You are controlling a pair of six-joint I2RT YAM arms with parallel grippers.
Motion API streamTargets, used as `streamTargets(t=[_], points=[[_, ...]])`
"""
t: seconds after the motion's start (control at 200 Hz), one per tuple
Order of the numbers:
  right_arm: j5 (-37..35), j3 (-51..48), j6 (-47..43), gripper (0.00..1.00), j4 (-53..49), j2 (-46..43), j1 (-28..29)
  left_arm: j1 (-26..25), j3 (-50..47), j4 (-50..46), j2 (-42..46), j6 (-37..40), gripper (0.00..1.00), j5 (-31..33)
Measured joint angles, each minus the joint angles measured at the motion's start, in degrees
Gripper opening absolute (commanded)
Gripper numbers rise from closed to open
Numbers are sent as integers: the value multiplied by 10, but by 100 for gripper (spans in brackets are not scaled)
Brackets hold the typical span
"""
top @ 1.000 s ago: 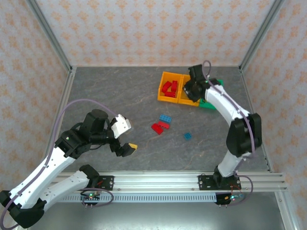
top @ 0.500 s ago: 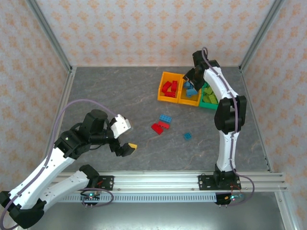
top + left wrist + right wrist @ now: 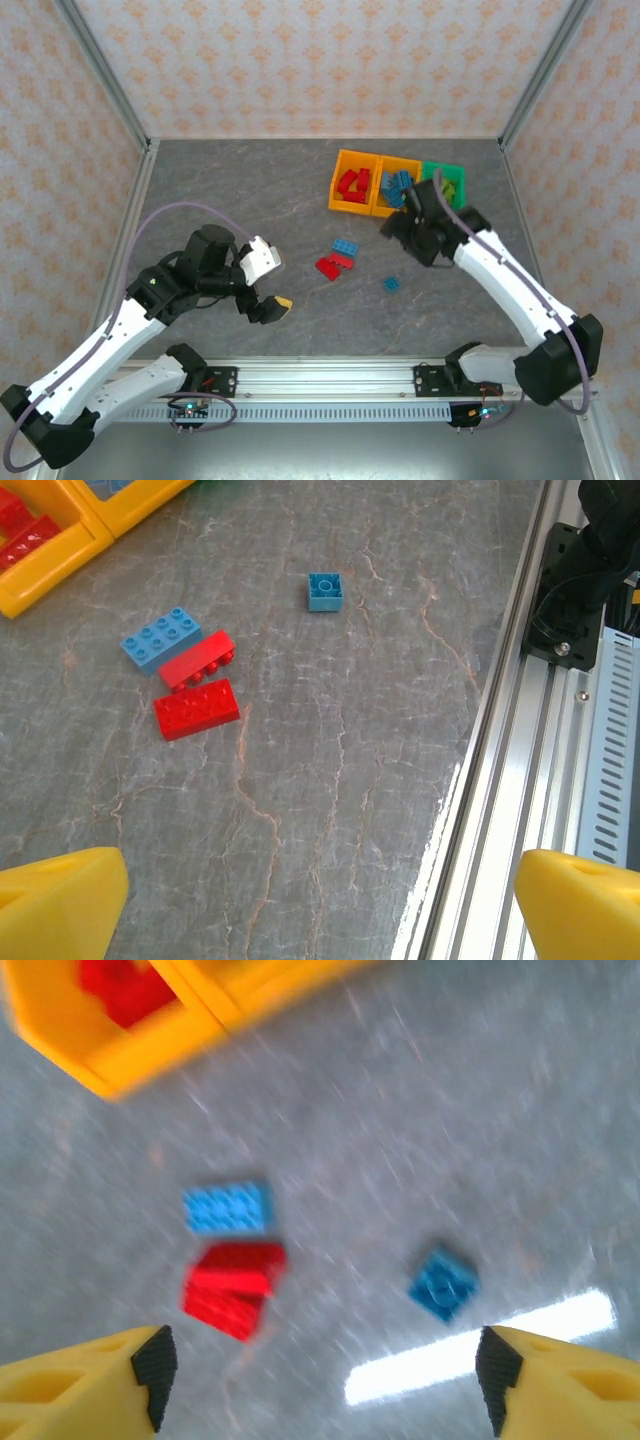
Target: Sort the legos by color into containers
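Three joined bins stand at the back right: an orange bin [image 3: 338, 200] with red legos, an orange bin [image 3: 408, 166] with blue legos, and a green bin [image 3: 455, 172]. On the table lie a blue brick [image 3: 345, 247] [image 3: 160, 638] [image 3: 227, 1207], two red bricks [image 3: 333, 265] [image 3: 196, 708] [image 3: 235, 1285] and a small blue brick [image 3: 391, 285] [image 3: 324, 591] [image 3: 443, 1284]. My right gripper [image 3: 402, 228] [image 3: 320, 1385] hovers open in front of the bins, above these bricks, holding nothing. My left gripper [image 3: 264, 284] [image 3: 320, 915] is open and empty, left of the bricks.
An aluminium rail [image 3: 330, 378] [image 3: 560, 730] runs along the near edge of the table. Patterned walls with metal posts [image 3: 105, 75] close the left, back and right sides. The right wrist view is motion-blurred.
My right arm has swung away from above the bins, toward the table's middle over the loose bricks. My left gripper shifted slightly to the right.
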State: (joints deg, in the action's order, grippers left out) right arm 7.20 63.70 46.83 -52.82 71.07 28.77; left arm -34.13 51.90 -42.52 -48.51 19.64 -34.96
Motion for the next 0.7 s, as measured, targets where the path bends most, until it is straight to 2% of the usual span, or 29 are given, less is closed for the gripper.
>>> streamTargets(t=[0.165, 0.25, 0.405, 0.555, 0.641, 0.701], points=[[-31, -61, -2, 100, -57, 62, 83, 0, 0, 0, -18, 0, 100, -9], [-38, -57, -14, 99, -65, 120, 103, 0, 0, 0, -19, 0, 100, -13], [-51, -50, -54, 99, -42, 202, 106, 0, 0, 0, -19, 0, 100, -17], [-56, -51, -100, 98, 9, 242, 76, 0, -4, 1, -15, 0, 100, -16], [-50, -64, -127, 91, 48, 245, 58, 0, -18, 1, -2, -1, 100, -14], [-37, -75, -145, 78, 72, 245, 51, 0, -27, 1, 8, -2, 100, -9]])
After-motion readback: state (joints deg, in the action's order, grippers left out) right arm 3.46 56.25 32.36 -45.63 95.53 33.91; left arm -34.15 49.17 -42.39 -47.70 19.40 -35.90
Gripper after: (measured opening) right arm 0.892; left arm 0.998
